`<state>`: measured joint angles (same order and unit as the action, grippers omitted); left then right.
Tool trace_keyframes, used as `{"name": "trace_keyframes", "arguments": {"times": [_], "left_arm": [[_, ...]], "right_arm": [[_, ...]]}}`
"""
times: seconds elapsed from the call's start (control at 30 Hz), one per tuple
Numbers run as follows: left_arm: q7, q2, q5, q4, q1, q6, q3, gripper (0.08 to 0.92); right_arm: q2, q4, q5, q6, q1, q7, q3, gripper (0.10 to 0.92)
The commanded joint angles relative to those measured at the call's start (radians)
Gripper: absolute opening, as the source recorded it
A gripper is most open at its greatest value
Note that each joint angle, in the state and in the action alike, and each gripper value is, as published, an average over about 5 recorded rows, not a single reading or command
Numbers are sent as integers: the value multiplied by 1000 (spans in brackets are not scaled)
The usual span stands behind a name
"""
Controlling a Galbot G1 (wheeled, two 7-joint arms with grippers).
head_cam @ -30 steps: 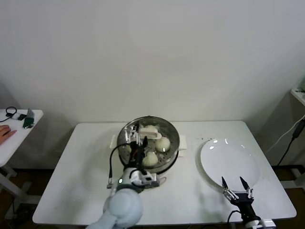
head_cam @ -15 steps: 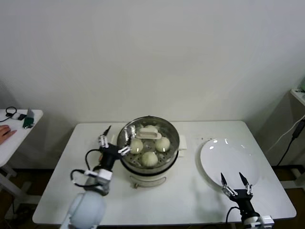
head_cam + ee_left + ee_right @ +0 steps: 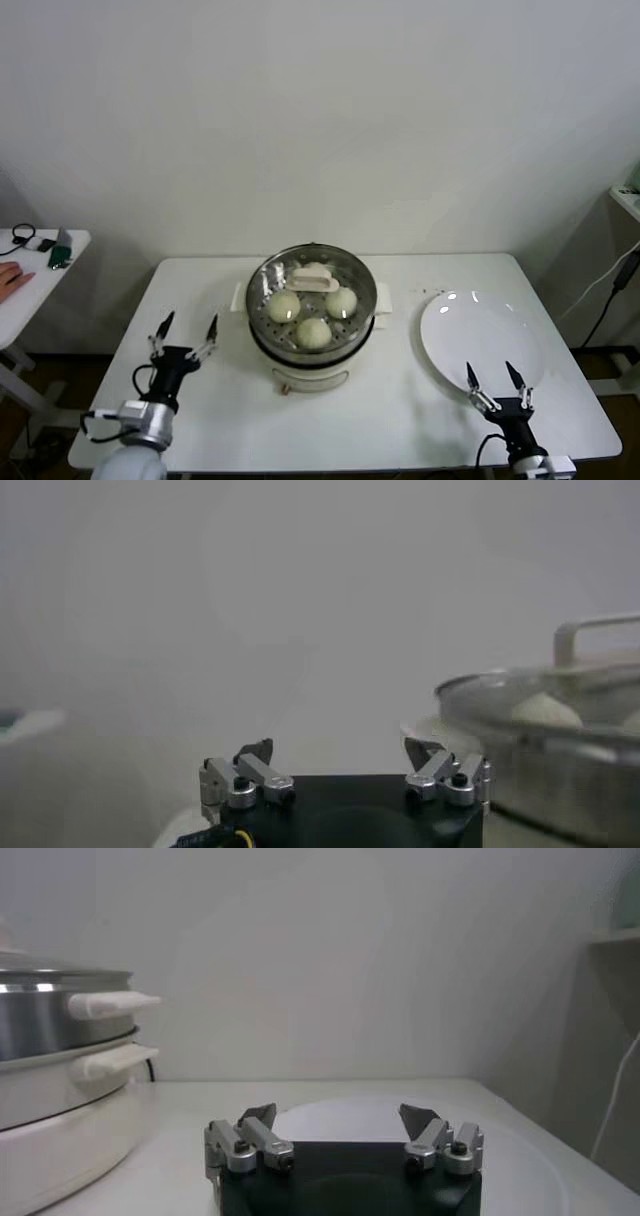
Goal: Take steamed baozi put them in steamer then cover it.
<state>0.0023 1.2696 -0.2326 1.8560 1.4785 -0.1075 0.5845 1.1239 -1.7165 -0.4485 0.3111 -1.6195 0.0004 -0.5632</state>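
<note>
A stainless-steel steamer (image 3: 312, 325) sits at the centre of the head view on a white worktop (image 3: 400, 420), its glass cover (image 3: 312, 290) already in place, the cream handle (image 3: 314, 279) showing toward the upper part of the lid. Through the glass, three steamed baozi (image 3: 313, 333) are clearly seen on the perforated tray, with part of another pale one under the handle. The robot's left hand (image 3: 186, 331) hovers at the lower left of the frame, beside the steamer but apart from it, fingers spread wide and grasping nothing; in the left wrist view the same hand (image 3: 340, 753) stands released with the lidded steamer (image 3: 560, 750) at the frame's right. The right hand (image 3: 494, 379) waits at the lower right of the head view, over the near rim of an empty white plate (image 3: 480, 335), likewise spread and holding nothing. At the far left edge, a small side table (image 3: 30, 290) carries a few small items.
</note>
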Motion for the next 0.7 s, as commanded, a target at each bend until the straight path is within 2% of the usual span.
{"name": "trace_keyframes", "arguments": {"times": [0.03,0.7], "left_arm": [[31,10,-142,-168,62,-180,33,823],[34,23,-122,-136,78,-172,25,823]], "right_arm": [[3,0,9,12,-4,0,-3,823],[5,-1,8,25,-13,-3,-4,823]]}}
